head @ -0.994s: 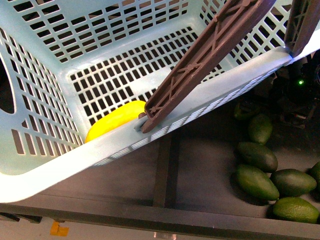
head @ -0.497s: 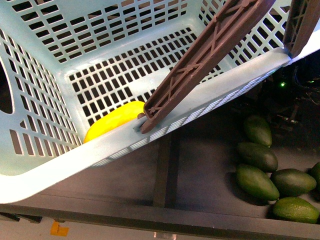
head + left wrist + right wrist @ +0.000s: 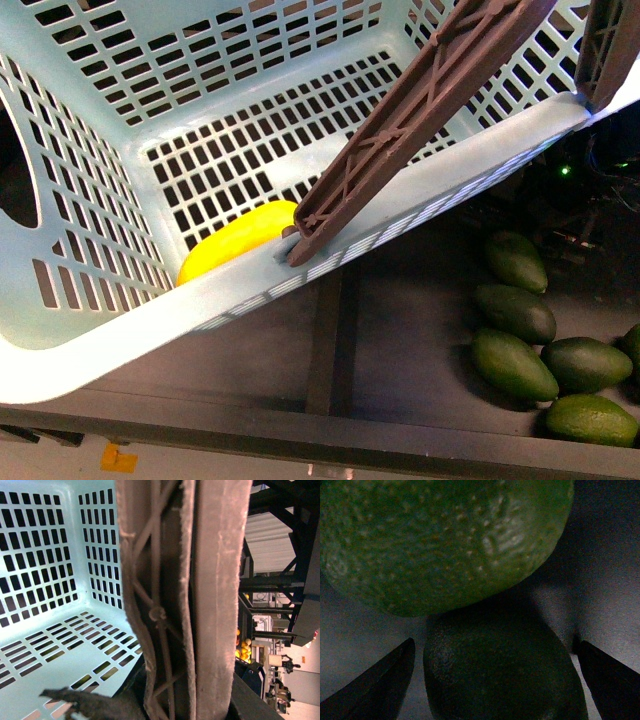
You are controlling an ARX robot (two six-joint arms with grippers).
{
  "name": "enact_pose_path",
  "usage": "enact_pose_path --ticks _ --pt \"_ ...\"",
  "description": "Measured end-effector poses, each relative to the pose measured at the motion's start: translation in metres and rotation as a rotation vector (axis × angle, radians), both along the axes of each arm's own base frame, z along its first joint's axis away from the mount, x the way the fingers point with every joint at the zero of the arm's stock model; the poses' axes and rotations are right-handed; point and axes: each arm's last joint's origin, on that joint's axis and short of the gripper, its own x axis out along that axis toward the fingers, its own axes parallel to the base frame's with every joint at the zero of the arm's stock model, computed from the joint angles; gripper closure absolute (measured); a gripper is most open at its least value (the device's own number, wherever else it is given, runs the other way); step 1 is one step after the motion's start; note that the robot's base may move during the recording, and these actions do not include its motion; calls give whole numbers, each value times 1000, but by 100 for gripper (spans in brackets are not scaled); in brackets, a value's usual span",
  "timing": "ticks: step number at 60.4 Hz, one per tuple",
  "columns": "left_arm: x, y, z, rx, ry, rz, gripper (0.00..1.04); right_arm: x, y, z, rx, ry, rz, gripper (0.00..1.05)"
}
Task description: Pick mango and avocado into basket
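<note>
Seen from the front, the basket (image 3: 90, 340) sits tilted, pale turquoise plastic with slotted walls and floor. The mango (image 3: 235, 240), smooth and bright yellow, lies inside it against the near wall, just beside the foot of a brown ribbed handle (image 3: 400, 120). Outside the basket, beyond that near rim, a loose cluster of avocados (image 3: 515, 362) lies on a dark shelf (image 3: 400, 340). They are dull green and egg-to-pear shaped, some touching. My left wrist view shows what the front cannot: the handle's trussed underside, rough and fibrous along its edges, fills the frame with the basket's lit interior behind it. Whether my left pincer is clamped on that handle I cannot tell. The right wrist view shows my right pincer (image 3: 492, 690), well outside the basket with its jaws spread wide — one dark fingertip (image 3: 375, 680) on each side of the avocado (image 3: 497, 655), neither visibly touching its finely pebbled, shadowed skin. A second avocado (image 3: 445, 540), brighter green and dimpled, presses against the first from beyond.
</note>
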Motion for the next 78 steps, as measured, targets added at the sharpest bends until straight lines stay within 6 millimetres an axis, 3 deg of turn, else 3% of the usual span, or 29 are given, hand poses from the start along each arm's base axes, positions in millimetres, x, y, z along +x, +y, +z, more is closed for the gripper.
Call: enact_pose_path --ticks 17,32,51,62,67,78 --pt "0 0 0 0 0 0 87 -1 0 -1 -14 1 33 9" --pt "0 0 0 1 -1 1 87 -1 -3 -1 -26 1 29 42" --pt "0 0 0 0 0 0 87 -8 -17 9 30 -34 7 46" --pt "0 0 0 0 0 0 87 -20 -39 36 23 -128 -5 46" --pt "0 0 0 0 0 0 87 -34 -61 68 2 -232 2 46" --pt "0 0 0 1 0 1 87 -68 -89 117 -13 -368 44 46"
